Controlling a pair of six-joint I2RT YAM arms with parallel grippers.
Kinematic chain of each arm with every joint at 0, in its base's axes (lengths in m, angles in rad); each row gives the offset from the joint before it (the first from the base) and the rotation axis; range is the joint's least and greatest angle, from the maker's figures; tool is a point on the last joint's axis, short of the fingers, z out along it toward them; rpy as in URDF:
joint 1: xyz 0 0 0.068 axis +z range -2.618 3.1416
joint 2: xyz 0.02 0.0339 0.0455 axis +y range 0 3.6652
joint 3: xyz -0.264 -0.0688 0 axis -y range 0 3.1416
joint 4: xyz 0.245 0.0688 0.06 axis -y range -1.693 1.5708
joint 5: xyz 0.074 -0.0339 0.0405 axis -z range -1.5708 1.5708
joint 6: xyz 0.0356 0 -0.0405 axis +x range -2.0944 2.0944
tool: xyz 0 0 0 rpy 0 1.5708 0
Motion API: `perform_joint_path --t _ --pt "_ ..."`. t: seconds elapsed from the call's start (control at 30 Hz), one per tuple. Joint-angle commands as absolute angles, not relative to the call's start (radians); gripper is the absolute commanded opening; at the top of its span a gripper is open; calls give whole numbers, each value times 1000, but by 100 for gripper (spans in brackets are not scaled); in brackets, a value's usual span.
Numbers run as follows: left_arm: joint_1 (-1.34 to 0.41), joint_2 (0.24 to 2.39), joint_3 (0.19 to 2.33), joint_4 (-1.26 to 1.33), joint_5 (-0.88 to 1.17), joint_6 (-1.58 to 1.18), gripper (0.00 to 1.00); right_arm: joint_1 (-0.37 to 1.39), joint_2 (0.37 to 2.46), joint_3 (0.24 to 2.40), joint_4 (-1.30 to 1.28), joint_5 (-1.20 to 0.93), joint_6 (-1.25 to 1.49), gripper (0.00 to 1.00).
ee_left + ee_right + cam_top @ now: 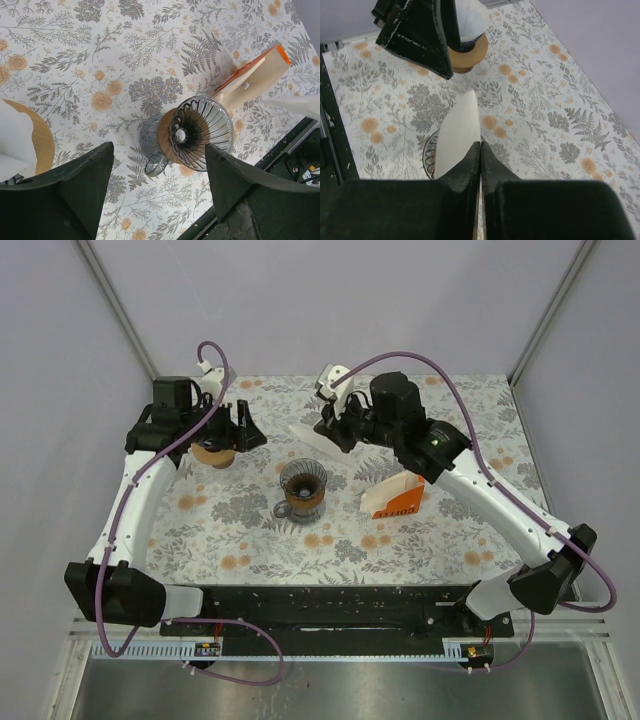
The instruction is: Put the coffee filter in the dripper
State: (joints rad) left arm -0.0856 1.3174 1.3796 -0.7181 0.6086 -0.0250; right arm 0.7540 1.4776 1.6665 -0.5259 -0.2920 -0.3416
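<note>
- Floral-print desk point(450, 540) carries everything.
- Cream-and-orange card stand point(393, 498), just right of the dripper.
- Round wooden holder of white papers point(213, 453), back left. The left pincer point(235, 432) is close by it, released and grasping nothing.
- Clear ribbed glass dripper with wooden collar point(303, 483), mid desk, on a glass cup.
- White folded paper coffee filter point(460, 130), clenched in the right pincer point(480, 146), up in the air near the dripper and not in it.
</note>
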Motion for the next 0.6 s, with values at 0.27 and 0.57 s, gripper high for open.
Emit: perform_joint_path --t 0.27,0.57 --pt "-78 1270 1394 -707 601 -43 79 767 1490 1462 -88 -115 94 0" --pt "-77 1269 1327 -646 617 -95 79 779 1531 1384 -26 -110 144 0"
